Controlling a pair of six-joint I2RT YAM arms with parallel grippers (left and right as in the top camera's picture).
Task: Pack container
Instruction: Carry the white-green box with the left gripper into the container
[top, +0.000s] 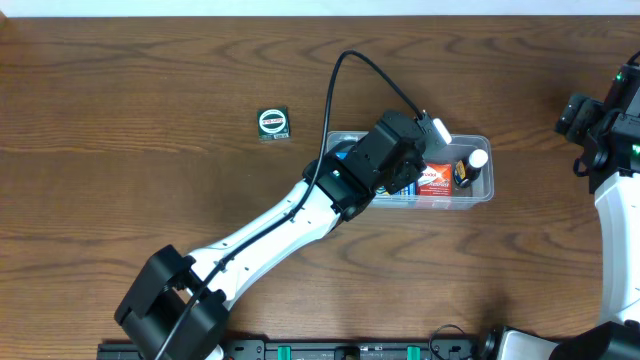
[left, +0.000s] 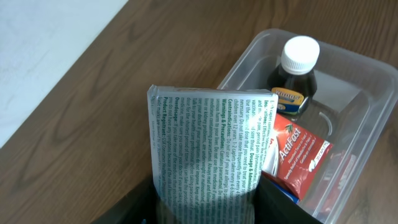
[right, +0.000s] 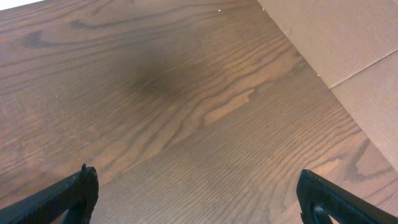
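Left pincer (left: 205, 208) holds a printed carton (left: 199, 149) over the container (left: 245, 56); best lowered nine-o'clock side, off the sachet (left: 298, 152). Right pincer (right: 199, 199) wide.

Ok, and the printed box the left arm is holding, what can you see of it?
The flat pale cardboard box covered in fine dark print is clamped at its lower end between the left gripper's jaws. Its printed face is turned to the wrist camera, and it is held over one end of the clear plastic rectangular container.

worktop (top: 120, 90): dark wood grain | container (top: 487, 190): centre-right | small green-labelled item (top: 273, 123), possibly a box: container's 10 o'clock, apart
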